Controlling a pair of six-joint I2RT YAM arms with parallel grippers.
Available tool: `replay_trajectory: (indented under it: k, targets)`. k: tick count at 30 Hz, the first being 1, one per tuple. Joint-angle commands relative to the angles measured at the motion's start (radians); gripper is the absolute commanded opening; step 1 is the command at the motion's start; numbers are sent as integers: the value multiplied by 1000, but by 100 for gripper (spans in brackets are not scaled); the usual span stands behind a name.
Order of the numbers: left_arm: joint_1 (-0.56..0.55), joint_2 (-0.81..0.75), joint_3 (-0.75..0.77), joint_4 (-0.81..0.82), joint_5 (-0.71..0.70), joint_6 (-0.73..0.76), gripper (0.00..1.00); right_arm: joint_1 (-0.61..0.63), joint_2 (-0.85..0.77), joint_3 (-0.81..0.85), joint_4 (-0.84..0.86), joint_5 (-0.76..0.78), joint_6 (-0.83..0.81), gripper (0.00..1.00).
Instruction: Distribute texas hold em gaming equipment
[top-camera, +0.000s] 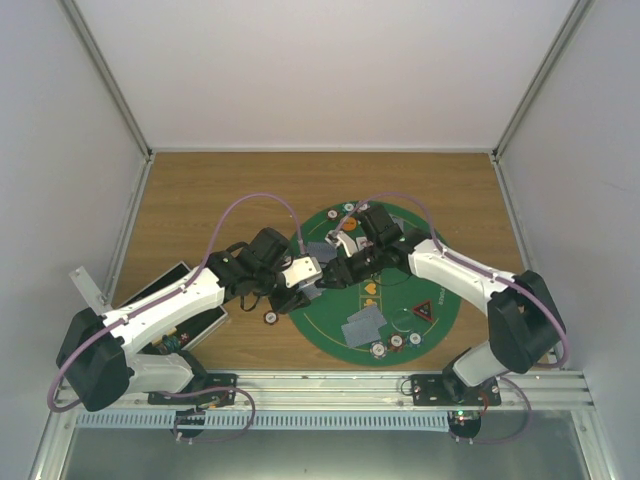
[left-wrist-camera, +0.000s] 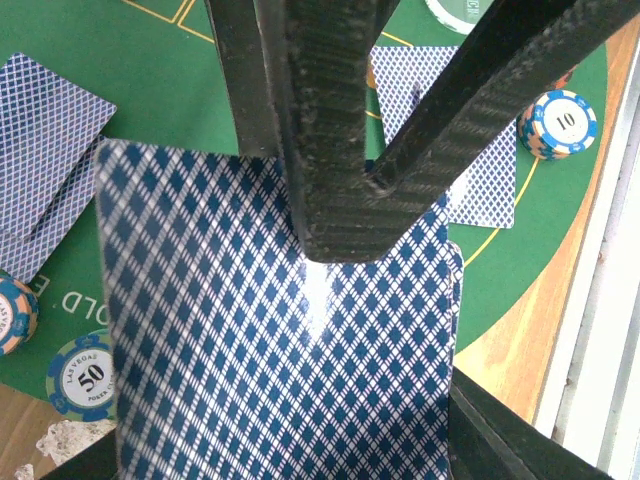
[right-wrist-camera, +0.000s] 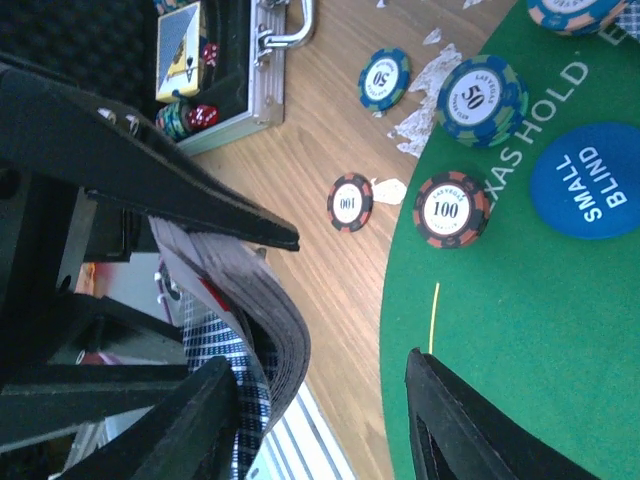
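The left gripper (left-wrist-camera: 280, 450) held the stack of cards (left-wrist-camera: 250, 330) tight between its fingers. The right gripper (right-wrist-camera: 320, 362) stood half open, one finger laid over the stack.

- We see a table (top-camera: 200, 200) of wood-grain board, smooth with a dull sheen.
- The round mat (right-wrist-camera: 520, 350) looks to us like matt green cloth with printed lettering.
- The playing cards (left-wrist-camera: 280, 350) have glossy backs; we catch a white glare on the nearest one.
- The poker chips (right-wrist-camera: 451, 209) look like smooth hard plastic with shiny printed centres.
- The blue disc (right-wrist-camera: 590, 180) is smooth and matt.
- The case (right-wrist-camera: 262, 70) has a bright metal rim and latch.
- The right gripper (right-wrist-camera: 322, 362) has matt black fingers (left-wrist-camera: 320, 130), finely ribbed.
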Motion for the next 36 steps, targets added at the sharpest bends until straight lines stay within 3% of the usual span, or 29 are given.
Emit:
replay_trajectory:
  k: [1, 11, 20, 29, 36]
  targets:
    - [5, -24, 6, 41, 7, 3, 53, -9, -29, -6, -1, -35, -3, 43]
    - [5, -22, 4, 43, 8, 4, 53, -9, -46, 7, -18, -67, -26, 1]
    - [5, -21, 6, 42, 4, 4, 53, -72, -99, -3, -88, -5, -52, 0]
    - [6, -25, 6, 43, 2, 4, 53, -307, -85, 15, -280, 344, -94, 1]
    - [5, -20, 4, 46, 7, 6, 53, -326, -26, 120, -408, 868, -47, 1]
